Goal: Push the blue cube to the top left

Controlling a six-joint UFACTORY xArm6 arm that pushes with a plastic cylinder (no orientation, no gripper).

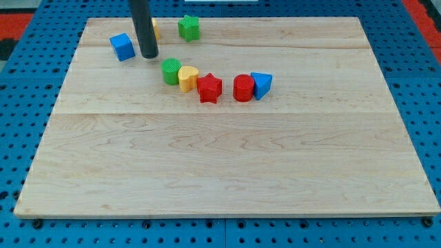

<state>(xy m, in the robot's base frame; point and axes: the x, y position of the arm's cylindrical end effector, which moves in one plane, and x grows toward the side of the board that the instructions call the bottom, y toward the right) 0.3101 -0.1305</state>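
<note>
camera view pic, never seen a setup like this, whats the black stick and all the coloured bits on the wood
This is one camera looking down at an angle on a wooden board that lies on a blue pegboard base. The black stick is a rod on the end of a robot arm; it has no hand and holds nothing. It only slides my tip along the wood to shove blocks about.

The tip stands near the view's top left, just right of the blue cube, with a small gap between them. Behind the rod a yellow block peeks out, mostly hidden, and a green star-like block sits to its right.

Lower down runs a curved row: a green cylinder, a yellow heart, a red star, a red cylinder and a blue triangle.
</note>
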